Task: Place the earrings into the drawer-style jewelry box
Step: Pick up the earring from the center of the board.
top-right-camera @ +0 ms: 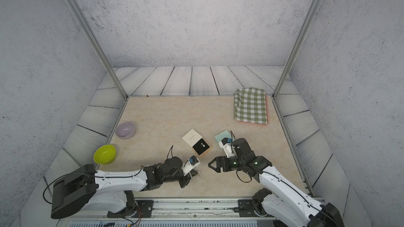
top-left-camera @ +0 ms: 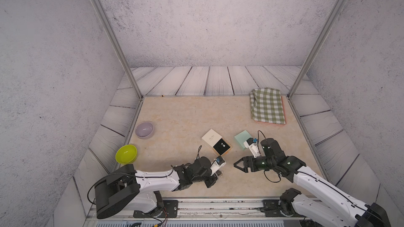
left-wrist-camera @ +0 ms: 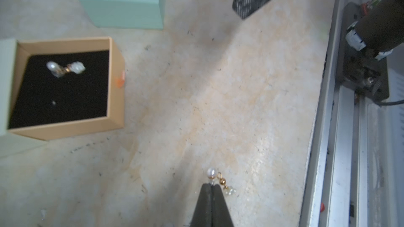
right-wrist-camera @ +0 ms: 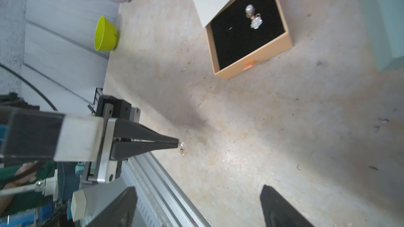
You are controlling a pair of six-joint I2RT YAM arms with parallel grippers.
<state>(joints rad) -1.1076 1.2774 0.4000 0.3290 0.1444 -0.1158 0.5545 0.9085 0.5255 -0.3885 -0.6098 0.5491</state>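
**Desk:** Item one, left gripper [left-wrist-camera: 211, 186]?

**Operator:** Clenched on the held earring [left-wrist-camera: 219, 179]. I see its pearl just beyond the fingertips, with the gold link and pale flower charm hanging beside them. The gripper sits low over the worktop [top-left-camera: 185, 116], close to the front rail. I cannot tell whether the charm touches the surface.

**Desk:** Item two, right gripper [right-wrist-camera: 197, 188]?

**Operator:** Released. Its wrist view shows both fingers [right-wrist-camera: 277, 206] wide apart with nothing between them. In both top views it points towards the left gripper, with a small gap between the two.

**Desk:** Item three, jewelry box [top-left-camera: 211, 138]?

**Operator:** Cream-white sleeve with faint lettering on top, mid-worktop. The tan tray [right-wrist-camera: 251, 67] is slid out towards the arms. Its black lining is exposed, and there is a small orange tab on its front wall.

**Desk:** Contents?

**Operator:** One boxed earring [right-wrist-camera: 253, 17], pearl and flower charm, lying on the lining. The held earring is outside the box, apart from the tray, on the arms' side of it.

**Desk:** Sundries?

**Operator:** Mint-green box [left-wrist-camera: 122, 1] near the jewelry box, on the right arm's side. Lilac bowl [top-left-camera: 144, 130] and lime bowl [top-left-camera: 126, 154] at the left edge. Green checked cloth [top-left-camera: 267, 105], folded, in the far right corner.
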